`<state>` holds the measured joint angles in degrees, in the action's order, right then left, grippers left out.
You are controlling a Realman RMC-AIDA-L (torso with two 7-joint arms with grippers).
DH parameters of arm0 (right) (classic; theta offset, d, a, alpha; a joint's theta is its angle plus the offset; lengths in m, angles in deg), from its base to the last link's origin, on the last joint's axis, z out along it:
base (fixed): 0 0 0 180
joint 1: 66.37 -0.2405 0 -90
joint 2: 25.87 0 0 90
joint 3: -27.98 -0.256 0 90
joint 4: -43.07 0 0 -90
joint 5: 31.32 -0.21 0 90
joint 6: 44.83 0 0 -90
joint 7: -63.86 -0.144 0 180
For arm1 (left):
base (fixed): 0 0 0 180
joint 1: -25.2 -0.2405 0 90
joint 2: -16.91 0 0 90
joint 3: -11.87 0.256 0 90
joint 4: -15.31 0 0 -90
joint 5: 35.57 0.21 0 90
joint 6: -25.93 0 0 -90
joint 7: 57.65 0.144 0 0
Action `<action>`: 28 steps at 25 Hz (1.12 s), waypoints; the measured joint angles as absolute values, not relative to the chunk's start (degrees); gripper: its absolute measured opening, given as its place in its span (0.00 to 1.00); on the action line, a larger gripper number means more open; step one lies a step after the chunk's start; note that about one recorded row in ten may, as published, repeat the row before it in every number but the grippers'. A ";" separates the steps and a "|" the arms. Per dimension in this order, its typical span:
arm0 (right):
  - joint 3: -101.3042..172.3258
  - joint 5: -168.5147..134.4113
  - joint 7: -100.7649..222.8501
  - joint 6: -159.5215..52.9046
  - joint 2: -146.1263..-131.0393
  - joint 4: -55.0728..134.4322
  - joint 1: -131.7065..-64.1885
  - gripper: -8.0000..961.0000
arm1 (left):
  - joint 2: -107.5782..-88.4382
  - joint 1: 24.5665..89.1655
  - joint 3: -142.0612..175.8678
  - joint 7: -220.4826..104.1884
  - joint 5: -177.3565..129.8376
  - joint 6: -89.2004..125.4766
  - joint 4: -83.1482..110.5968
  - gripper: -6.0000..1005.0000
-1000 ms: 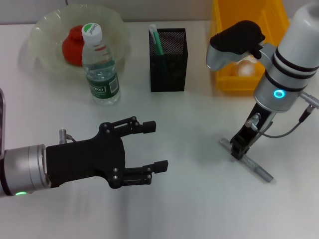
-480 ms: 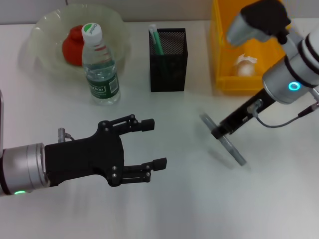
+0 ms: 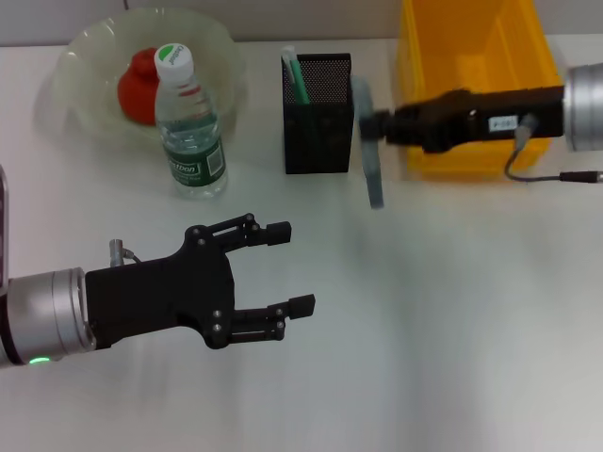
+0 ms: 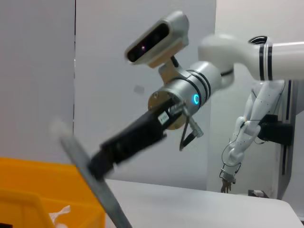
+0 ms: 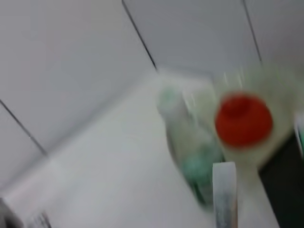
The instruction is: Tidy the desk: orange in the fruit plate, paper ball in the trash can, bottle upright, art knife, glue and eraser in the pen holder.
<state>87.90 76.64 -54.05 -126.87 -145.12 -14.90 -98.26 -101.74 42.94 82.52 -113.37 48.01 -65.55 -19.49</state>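
Note:
My right gripper (image 3: 379,123) is shut on the grey art knife (image 3: 374,179). It holds the knife in the air, blade end hanging down, just right of the black mesh pen holder (image 3: 318,122). The left wrist view shows the same grip on the knife (image 4: 97,190). A green and white stick (image 3: 298,79) stands in the holder. The bottle (image 3: 190,132) stands upright beside the glass fruit plate (image 3: 85,52), which holds the orange (image 3: 138,87). My left gripper (image 3: 293,269) is open and empty over the near table. The paper ball is hidden in the head view; a scrap of it (image 4: 59,214) shows in the left wrist view.
The yellow bin (image 3: 471,42) stands at the back right, behind my right forearm. In the blurred right wrist view the bottle (image 5: 190,142), the orange (image 5: 243,119) and the knife's end (image 5: 224,190) show. No eraser is in view.
My right gripper has lifted the art knife off the table and swung it up and left, to beside the pen holder. The left arm has not moved.

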 joint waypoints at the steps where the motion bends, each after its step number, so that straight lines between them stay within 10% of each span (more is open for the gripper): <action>1: 84.78 70.82 -47.17 -126.91 -145.13 -9.99 -97.92 0.14 | -101.74 42.95 82.53 -113.37 48.02 -65.50 -19.49 0.81; 28: 82.37 37.32 3.18 -113.92 -145.52 26.46 -107.17 0.14 | -101.83 44.15 82.96 -112.49 47.92 -65.49 -17.25 0.81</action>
